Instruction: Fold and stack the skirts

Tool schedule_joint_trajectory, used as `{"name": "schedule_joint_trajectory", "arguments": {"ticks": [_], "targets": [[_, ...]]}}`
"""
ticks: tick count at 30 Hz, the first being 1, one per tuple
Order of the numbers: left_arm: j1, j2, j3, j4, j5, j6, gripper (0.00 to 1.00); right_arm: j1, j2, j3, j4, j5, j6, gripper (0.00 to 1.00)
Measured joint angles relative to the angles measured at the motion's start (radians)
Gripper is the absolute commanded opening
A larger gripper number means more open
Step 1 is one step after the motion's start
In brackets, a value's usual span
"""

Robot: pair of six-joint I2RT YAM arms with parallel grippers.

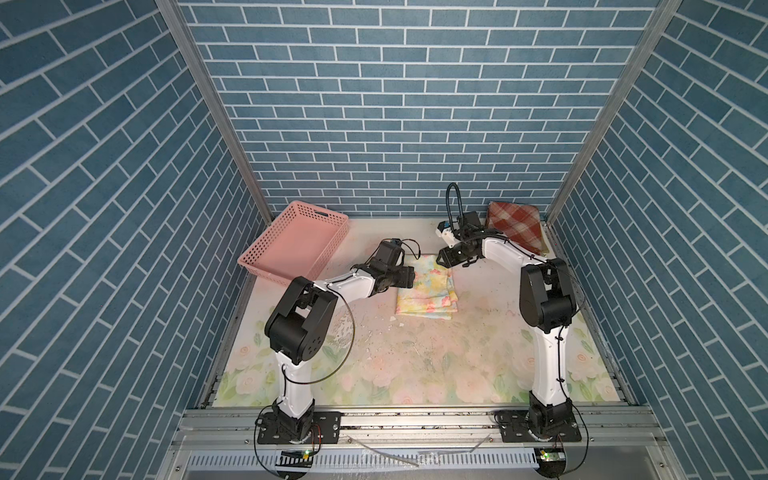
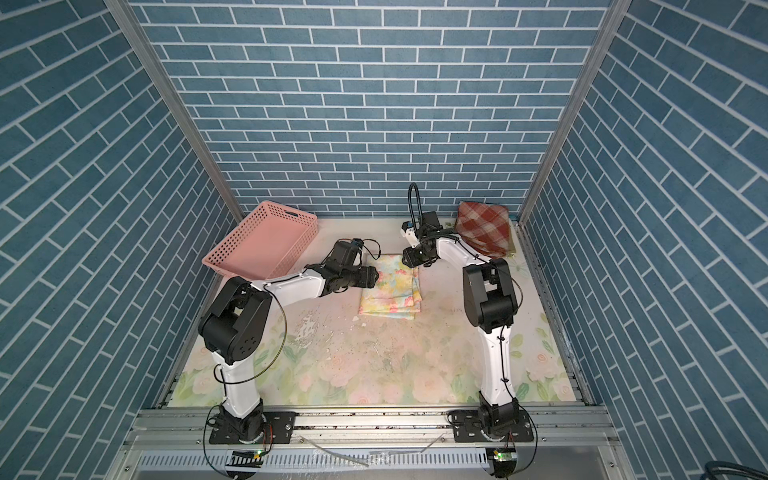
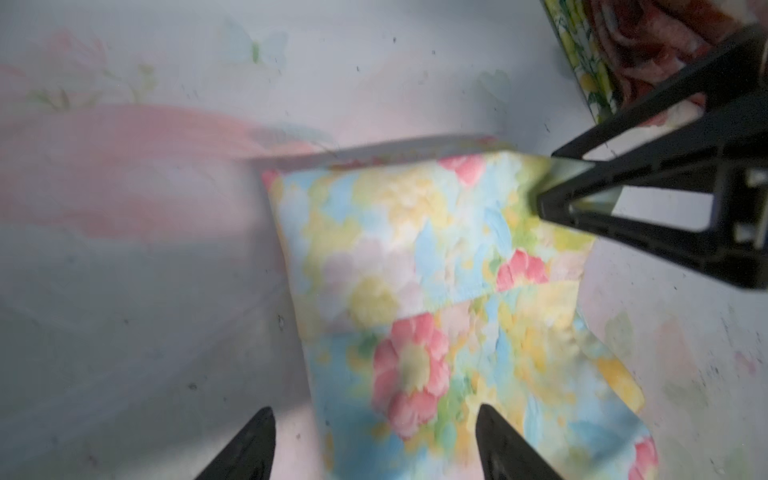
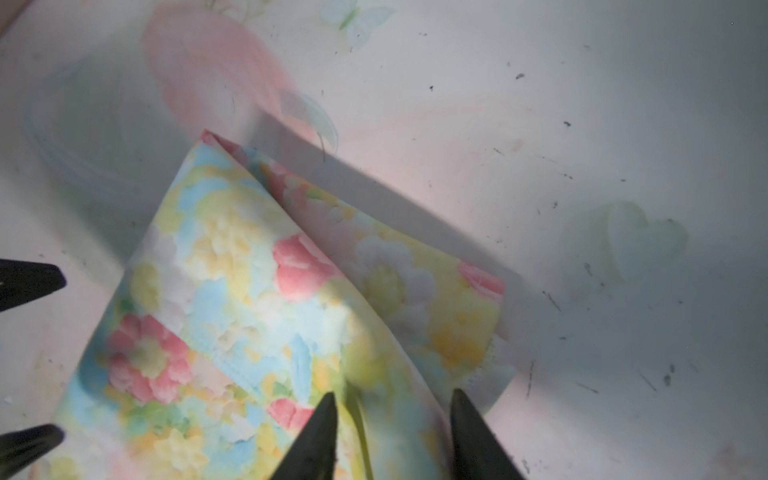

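The pastel floral skirt point(image 1: 426, 293) point(image 2: 390, 295) lies folded mid-table in both top views. My left gripper point(image 1: 411, 277) point(image 3: 374, 415) is open and low over the skirt's left edge, one fingertip over the cloth and one over the table. My right gripper point(image 1: 439, 259) point(image 4: 394, 395) is at the far right corner, its jaws apart with a raised, blurred flap of the floral skirt point(image 4: 257, 291) between them. The plaid skirt point(image 1: 517, 226) point(image 2: 486, 226) tops a pile at the back right. In the left wrist view the lemon-print skirt point(image 3: 577, 62) shows under it.
A pink perforated basket point(image 1: 295, 245) point(image 2: 262, 243) stands tilted at the back left, close to my left arm. The rose-printed table covering point(image 1: 415, 365) is worn and flaked in the middle. Blue brick-pattern walls close in the back and both sides.
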Motion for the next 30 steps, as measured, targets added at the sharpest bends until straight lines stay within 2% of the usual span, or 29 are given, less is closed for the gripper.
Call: {"name": "schedule_joint_trajectory", "arguments": {"ticks": [2,7,10,16,23,30], "targets": [[0.0,0.021,0.058,-0.021,-0.021,0.03,0.77,-0.016,-0.024,-0.047,0.05,-0.014,0.044,0.69],[-0.022,0.048,0.172,-0.064,-0.092,0.145,0.77,-0.097,-0.116,-0.19,0.188,-0.05,0.196,0.73],[-0.056,0.087,0.245,-0.079,-0.132,0.231,0.78,-0.138,-0.139,-0.223,0.251,-0.058,0.28,0.76],[-0.121,0.235,0.39,-0.139,-0.172,0.354,0.78,-0.14,-0.141,-0.265,0.344,-0.087,0.375,0.79],[-0.115,0.41,0.562,-0.265,-0.214,0.387,0.78,-0.131,-0.14,-0.298,0.408,-0.117,0.431,0.79],[-0.097,0.438,0.643,-0.343,-0.196,0.365,0.77,-0.126,-0.117,-0.315,0.444,-0.14,0.472,0.79]]}}
